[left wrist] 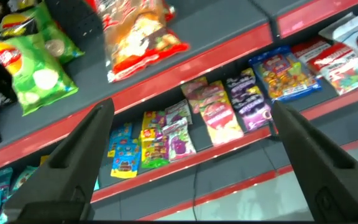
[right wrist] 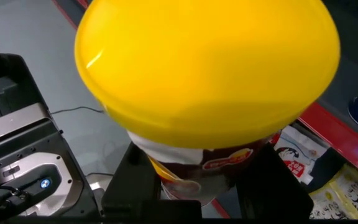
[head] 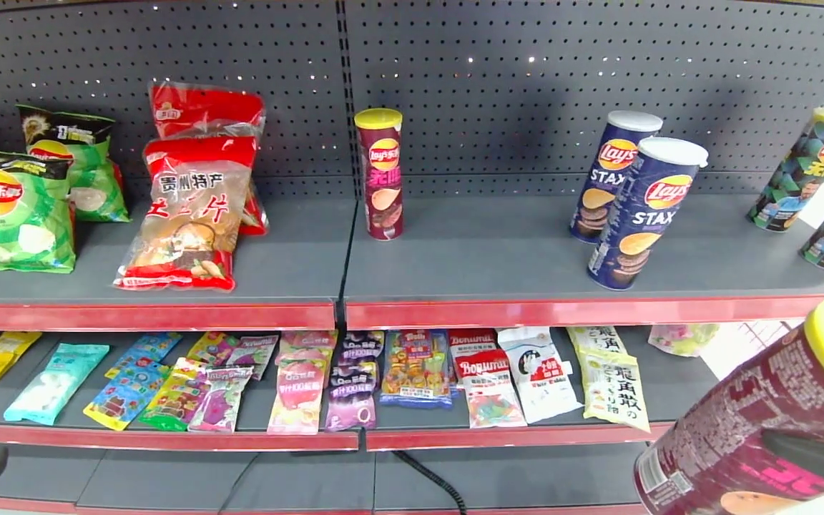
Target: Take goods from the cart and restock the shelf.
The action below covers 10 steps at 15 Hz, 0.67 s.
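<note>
A maroon chip can with a yellow lid [head: 755, 422] hangs tilted at the lower right, in front of the lower shelf's right end. My right gripper [head: 766, 447] is shut on it; in the right wrist view the lid [right wrist: 207, 68] sits above the gripper [right wrist: 201, 193]. A matching maroon can [head: 379, 174] stands upright mid-way along the top shelf [head: 498, 279]. My left gripper [left wrist: 191, 109] is open with nothing between its fingers, low at the left before the lower shelf of candy packets [left wrist: 216, 115].
Two blue cans [head: 644, 211] stand right of the top shelf's centre, and green-patterned cans [head: 802, 172] at its far right. Green chip bags [head: 29, 214] and red snack bags [head: 194, 207] lie at the left. Bare shelf lies between the maroon can and the blue cans.
</note>
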Tool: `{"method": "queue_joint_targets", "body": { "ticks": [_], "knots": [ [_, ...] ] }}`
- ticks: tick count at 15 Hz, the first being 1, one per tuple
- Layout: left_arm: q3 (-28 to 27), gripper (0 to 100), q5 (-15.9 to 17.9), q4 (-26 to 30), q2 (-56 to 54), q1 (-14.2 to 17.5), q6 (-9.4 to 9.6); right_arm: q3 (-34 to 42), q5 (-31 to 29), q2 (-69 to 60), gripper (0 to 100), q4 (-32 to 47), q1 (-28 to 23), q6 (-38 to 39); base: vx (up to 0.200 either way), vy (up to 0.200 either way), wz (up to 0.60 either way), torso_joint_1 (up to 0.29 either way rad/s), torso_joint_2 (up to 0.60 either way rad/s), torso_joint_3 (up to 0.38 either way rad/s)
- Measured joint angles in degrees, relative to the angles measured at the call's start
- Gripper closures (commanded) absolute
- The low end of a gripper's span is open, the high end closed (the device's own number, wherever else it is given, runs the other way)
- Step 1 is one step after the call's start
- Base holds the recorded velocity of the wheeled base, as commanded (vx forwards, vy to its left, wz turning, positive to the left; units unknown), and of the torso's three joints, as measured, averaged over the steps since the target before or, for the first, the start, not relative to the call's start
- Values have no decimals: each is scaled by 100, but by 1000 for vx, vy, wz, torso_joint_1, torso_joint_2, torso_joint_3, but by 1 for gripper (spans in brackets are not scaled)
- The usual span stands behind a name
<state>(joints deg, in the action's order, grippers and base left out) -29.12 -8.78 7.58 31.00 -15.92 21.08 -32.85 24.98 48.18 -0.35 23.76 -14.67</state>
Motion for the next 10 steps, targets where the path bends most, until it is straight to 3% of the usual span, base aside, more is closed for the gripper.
{"method": "queue_joint_targets", "body": {
  "ticks": [8, 10],
  "knots": [
    [40, 0, 2, -1, -68, 5, 134, 0, -5, -13, 100, 11, 5, 2, 0, 0, 0, 0, 0, 0],
    [41, 0, 0, 2, -72, 0, 134, 4, -5, -13, 100, 9, 7, 0, 0, 200, 0, 0, 2, 0]
  ]
}}
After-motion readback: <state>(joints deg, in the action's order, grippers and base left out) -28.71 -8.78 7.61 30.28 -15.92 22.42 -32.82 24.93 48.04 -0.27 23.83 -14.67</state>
